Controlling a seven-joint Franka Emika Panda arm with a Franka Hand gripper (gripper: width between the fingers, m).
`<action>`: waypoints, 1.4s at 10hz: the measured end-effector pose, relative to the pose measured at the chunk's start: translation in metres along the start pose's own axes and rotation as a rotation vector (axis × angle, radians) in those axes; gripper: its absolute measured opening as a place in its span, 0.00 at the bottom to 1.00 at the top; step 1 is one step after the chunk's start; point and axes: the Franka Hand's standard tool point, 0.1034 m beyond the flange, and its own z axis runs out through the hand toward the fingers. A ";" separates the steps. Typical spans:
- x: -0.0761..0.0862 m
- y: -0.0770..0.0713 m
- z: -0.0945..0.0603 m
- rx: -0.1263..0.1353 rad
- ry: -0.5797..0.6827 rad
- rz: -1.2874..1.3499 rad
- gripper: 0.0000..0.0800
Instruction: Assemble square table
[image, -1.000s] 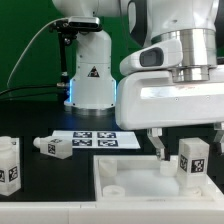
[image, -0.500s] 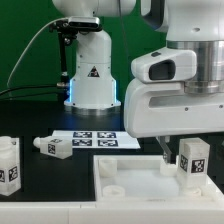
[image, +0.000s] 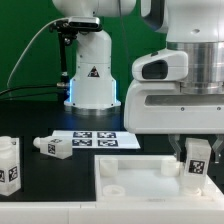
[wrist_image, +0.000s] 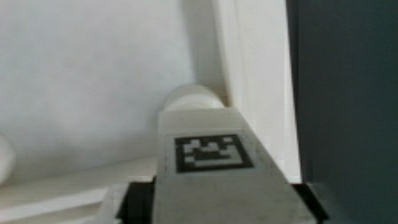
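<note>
Black table (image: 60, 185); claw (image: 197, 152) clamps tagged leg (image: 197, 165) at slab (image: 135, 190) corner.

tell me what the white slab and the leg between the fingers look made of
Slab: likely moulded white plastic, smooth, faintly glossy; raised rim and rounded socket suggest it. Leg: seemingly the same white plastic, matte, crisp blocky edges; its black-and-white tag looks printed or stuck on.

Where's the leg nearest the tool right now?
On the exterior view's right, the leg sits slightly tilted between the fingers of the tool, over the tabletop by a corner socket.
</note>
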 end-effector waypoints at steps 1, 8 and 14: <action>-0.004 0.001 0.001 0.003 0.045 0.141 0.36; -0.001 0.004 0.003 0.138 0.012 0.898 0.48; 0.003 0.000 -0.002 0.065 0.088 0.118 0.81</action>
